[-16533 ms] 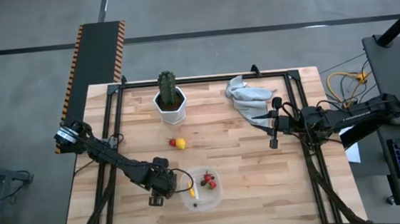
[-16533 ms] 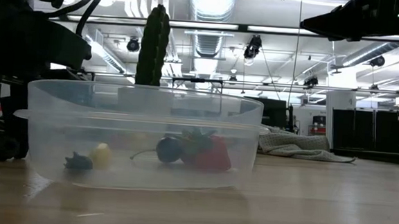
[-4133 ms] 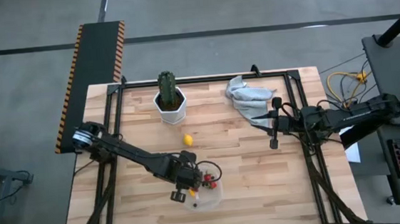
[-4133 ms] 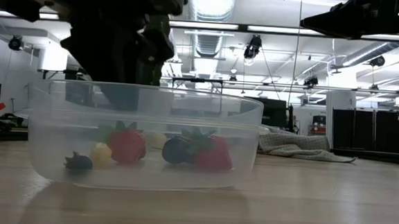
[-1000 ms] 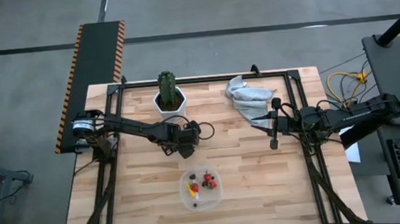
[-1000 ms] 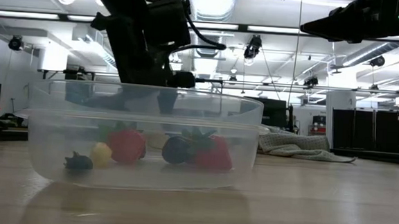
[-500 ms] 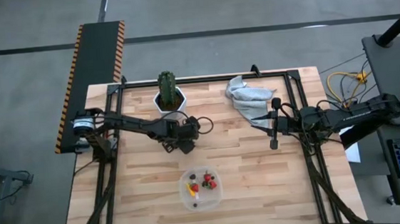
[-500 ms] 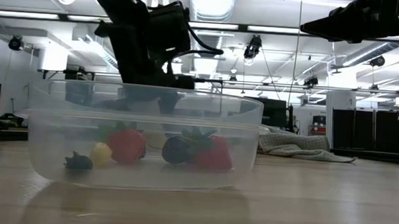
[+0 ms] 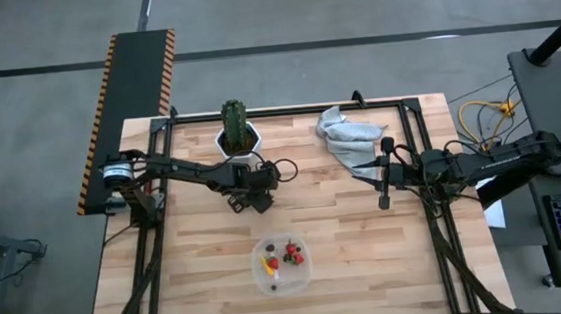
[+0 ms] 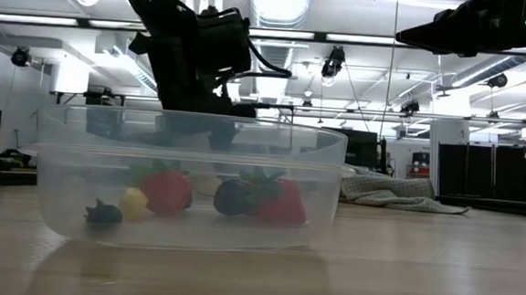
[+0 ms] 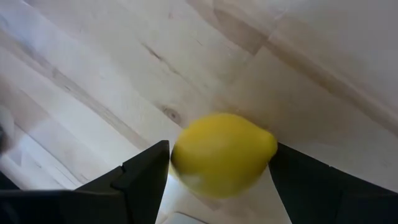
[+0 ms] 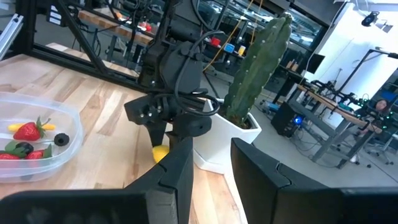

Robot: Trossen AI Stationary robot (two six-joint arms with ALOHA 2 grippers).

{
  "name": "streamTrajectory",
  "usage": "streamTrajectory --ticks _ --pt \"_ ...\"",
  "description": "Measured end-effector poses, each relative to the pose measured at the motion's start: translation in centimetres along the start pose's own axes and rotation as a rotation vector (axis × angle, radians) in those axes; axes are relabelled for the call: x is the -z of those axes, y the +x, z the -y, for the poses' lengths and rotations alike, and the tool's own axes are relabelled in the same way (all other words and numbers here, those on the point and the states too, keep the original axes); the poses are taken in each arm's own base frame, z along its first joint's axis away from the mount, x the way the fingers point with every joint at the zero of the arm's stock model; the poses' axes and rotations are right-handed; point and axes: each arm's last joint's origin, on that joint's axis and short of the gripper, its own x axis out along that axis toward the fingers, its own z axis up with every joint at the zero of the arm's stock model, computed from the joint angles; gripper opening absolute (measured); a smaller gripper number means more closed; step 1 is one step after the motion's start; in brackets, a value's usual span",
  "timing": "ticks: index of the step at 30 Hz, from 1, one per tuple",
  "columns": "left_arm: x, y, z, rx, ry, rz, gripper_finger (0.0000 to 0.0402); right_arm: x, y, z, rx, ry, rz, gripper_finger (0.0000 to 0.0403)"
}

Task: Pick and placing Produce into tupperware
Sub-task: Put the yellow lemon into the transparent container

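Observation:
The yellow lemon (image 11: 224, 155) lies on the wood near the white pot and sits between the fingers of my left gripper (image 11: 221, 149), which points down at it (image 12: 163, 140). In the high view the left gripper (image 9: 256, 199) hides the lemon. The clear tupperware (image 9: 305, 275) stands toward the near edge and holds red strawberries (image 10: 167, 192), a dark berry (image 10: 231, 198) and small yellow pieces. My right gripper (image 12: 211, 143) waits open above the table's right side (image 9: 370, 166). My left gripper pinches the lemon between its two fingers, one on each side of its body (image 11: 180, 155). The fingers come from above, pointing down. In the right wrist view the lemon (image 12: 160, 154) shows at the fingertips, right at the table surface; whether it is lifted clear I cannot tell.
A tall green cactus (image 9: 237, 120) in a white pot (image 9: 242, 158) stands just beyond the left gripper, toward the far edge. A crumpled grey cloth (image 9: 347, 137) lies far right. Bare wood stretches between the lemon and the tupperware.
My left gripper has moved a long way toward the far edge and the white pot, staying pointed down. The tupperware and its contents have kept still.

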Motion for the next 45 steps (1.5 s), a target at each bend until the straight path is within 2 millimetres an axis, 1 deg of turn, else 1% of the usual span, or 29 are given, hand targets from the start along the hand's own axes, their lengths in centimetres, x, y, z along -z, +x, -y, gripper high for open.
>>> streamTrajectory --ticks 4,7,14,29,34,45 --pt "0.0 0.0 0.0 0.0 0.021 0.0 0.0254 0.0 0.0 0.0 0.0 -0.007 0.0 0.01" --pt "-0.1 0.5 0.1 0.011 0.071 -0.005 0.0254 0.0 0.0 0.0 0.0 -0.007 0.0 0.01" --pt "-0.3 1.8 0.3 0.037 0.091 -0.036 0.0254 0.0 0.0 0.0 0.0 -0.006 0.001 0.01" --pt "-0.4 1.7 -0.1 0.015 0.089 -0.04 0.0254 0.0 0.0 0.0 0.0 -0.01 0.001 0.01" --pt "-0.7 1.6 -0.2 0.009 0.144 -0.038 0.0254 0.0 0.0 0.0 0.0 -0.01 0.001 0.01" --pt "-0.7 1.6 -0.3 -0.002 0.135 -0.036 0.0254 0.0 0.0 0.0 0.001 -0.01 0.0 0.01"
